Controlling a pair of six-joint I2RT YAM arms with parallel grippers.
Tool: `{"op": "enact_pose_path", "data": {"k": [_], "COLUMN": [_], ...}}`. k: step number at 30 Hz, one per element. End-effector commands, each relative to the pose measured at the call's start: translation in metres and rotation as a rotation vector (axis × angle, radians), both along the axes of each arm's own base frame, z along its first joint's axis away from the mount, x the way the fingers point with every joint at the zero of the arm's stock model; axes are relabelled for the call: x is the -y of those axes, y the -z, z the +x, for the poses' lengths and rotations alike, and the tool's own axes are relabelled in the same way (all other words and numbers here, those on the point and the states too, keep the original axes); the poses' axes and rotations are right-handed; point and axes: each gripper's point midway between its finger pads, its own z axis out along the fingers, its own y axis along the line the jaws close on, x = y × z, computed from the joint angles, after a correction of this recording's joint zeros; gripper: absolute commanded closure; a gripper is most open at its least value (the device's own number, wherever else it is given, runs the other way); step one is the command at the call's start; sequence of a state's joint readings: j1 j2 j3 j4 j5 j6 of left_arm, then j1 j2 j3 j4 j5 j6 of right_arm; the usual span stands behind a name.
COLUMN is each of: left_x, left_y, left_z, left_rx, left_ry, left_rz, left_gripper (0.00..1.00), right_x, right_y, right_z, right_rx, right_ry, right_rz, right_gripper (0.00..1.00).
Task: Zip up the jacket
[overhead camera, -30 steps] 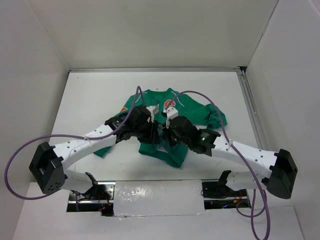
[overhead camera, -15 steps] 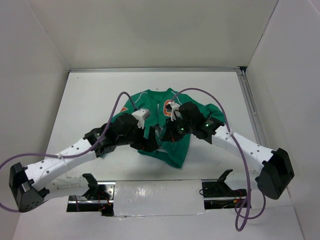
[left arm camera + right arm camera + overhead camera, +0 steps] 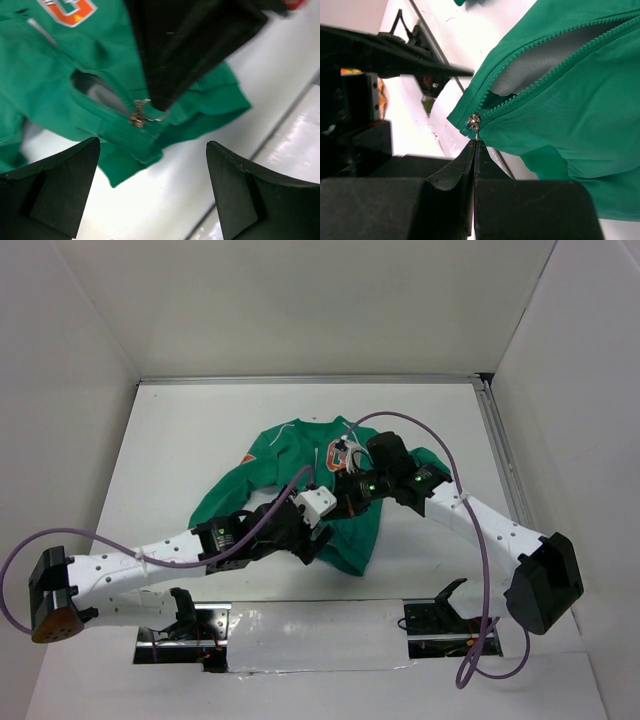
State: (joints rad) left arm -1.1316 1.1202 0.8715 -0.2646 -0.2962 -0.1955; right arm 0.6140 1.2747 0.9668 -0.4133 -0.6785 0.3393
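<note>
The green jacket (image 3: 280,470) lies crumpled in the middle of the table, its orange patch (image 3: 72,10) facing up. Its front zipper is open above the metal slider (image 3: 473,120), which sits at the bottom hem. My right gripper (image 3: 475,146) is shut on the slider's pull tab, and in the left wrist view its black fingers (image 3: 185,50) come down onto the slider (image 3: 137,117). My left gripper (image 3: 152,142) stands wide open just in front of the hem, nothing between its fingers. From above, the left gripper (image 3: 316,538) is at the jacket's near edge, the right gripper (image 3: 345,498) over its middle.
White walls close in the table on three sides. A metal rail (image 3: 500,460) runs along the right edge. A shiny strip (image 3: 310,625) lies at the near edge between the arm bases. Purple cables (image 3: 420,440) loop over both arms.
My left gripper has opened, let go of the jacket and risen a little. The right gripper has stayed shut on the pull tab and shifted a little farther back.
</note>
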Motion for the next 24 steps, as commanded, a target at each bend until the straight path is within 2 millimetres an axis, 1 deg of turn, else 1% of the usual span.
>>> {"op": "enact_pose_path", "data": {"k": [1, 3, 7, 9, 10, 12, 14, 15, 17, 19, 21, 23, 24], "left_x": [-0.003, -0.001, -0.005, -0.004, 0.000, 0.002, 0.000, -0.001, 0.000, -0.002, -0.002, -0.001, 0.000], "left_y": [-0.027, -0.033, -0.037, -0.035, -0.032, -0.029, -0.024, -0.022, -0.019, -0.016, -0.014, -0.014, -0.016], "left_z": [0.027, 0.027, 0.034, 0.033, 0.031, 0.030, 0.031, 0.029, 0.022, 0.020, 0.020, 0.025, 0.028], "left_rx": [0.162, 0.176, 0.230, 0.235, 0.232, 0.240, 0.229, 0.201, 0.181, 0.179, 0.175, 0.189, 0.218], "left_ry": [-0.074, -0.069, -0.075, -0.060, -0.030, -0.001, -0.011, -0.030, 0.005, 0.020, 0.021, 0.003, 0.025], "left_rz": [0.011, -0.006, 0.012, 0.019, 0.022, 0.045, 0.067, 0.051, 0.049, 0.060, 0.072, 0.082, 0.102], "left_gripper": [0.01, 0.02, 0.03, 0.06, 0.06, 0.11, 0.11, 0.11, 0.10, 0.10, 0.09, 0.09, 0.10], "right_x": [-0.007, -0.007, -0.007, -0.007, -0.008, -0.008, -0.006, -0.003, 0.000, 0.001, 0.001, 0.001, 0.001], "right_y": [-0.022, -0.023, -0.023, -0.024, -0.024, -0.024, -0.025, -0.027, -0.030, -0.030, -0.028, -0.026, -0.026], "right_z": [-0.001, -0.001, 0.001, 0.003, 0.003, 0.005, 0.008, 0.013, 0.017, 0.019, 0.019, 0.017, 0.016], "right_rx": [-0.011, -0.017, -0.024, -0.019, -0.022, -0.023, -0.016, -0.009, 0.002, 0.001, -0.009, -0.018, -0.024], "right_ry": [-0.048, -0.055, -0.058, -0.059, -0.059, -0.054, -0.038, -0.019, -0.009, -0.004, -0.004, -0.013, -0.019], "right_rz": [0.067, 0.075, 0.079, 0.080, 0.081, 0.078, 0.074, 0.075, 0.080, 0.075, 0.073, 0.077, 0.079], "right_gripper": [1.00, 1.00, 1.00, 1.00, 1.00, 1.00, 1.00, 1.00, 1.00, 1.00, 1.00, 1.00, 1.00]}}
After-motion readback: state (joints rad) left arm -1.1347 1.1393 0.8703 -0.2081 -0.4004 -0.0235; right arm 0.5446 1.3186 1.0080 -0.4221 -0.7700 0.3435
